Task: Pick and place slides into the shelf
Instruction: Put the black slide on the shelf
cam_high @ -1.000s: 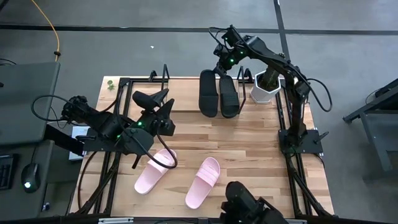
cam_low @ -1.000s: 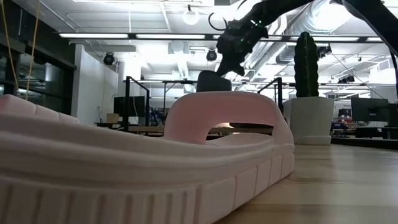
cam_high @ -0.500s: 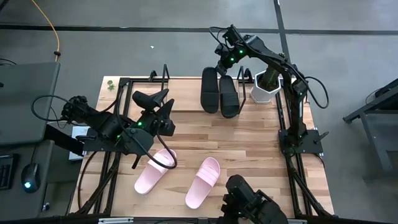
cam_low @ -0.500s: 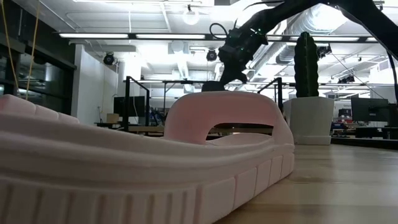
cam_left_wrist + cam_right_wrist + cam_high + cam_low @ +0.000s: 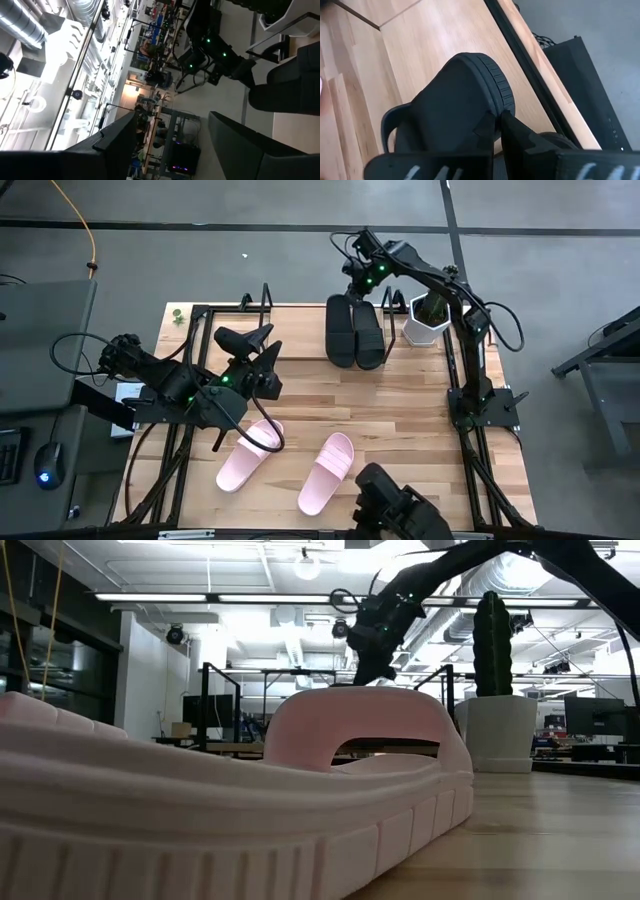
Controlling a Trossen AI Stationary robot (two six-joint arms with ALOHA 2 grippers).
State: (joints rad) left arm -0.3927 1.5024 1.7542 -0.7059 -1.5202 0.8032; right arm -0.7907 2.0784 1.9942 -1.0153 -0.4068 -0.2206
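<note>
Black slides (image 5: pixel 354 330), far edge: my right gripper (image 5: pixel 358 288) pinches one heel; next, release. Pink pair (image 5: pixel 285 462) waits.

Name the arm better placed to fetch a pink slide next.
Left. Its pincer hovers closer to the two pink slides at the table's near edge, while the right pincer is at the far edge, gripping a black slide.

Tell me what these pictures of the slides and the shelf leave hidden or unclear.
- Low view: the pink slide up close blocks the table and both black slides.
- Right wrist view: right gripper pinches a black slide, covering the grip point; slide cut off below.
- High view: shelf partly hidden under the left gripper.
</note>
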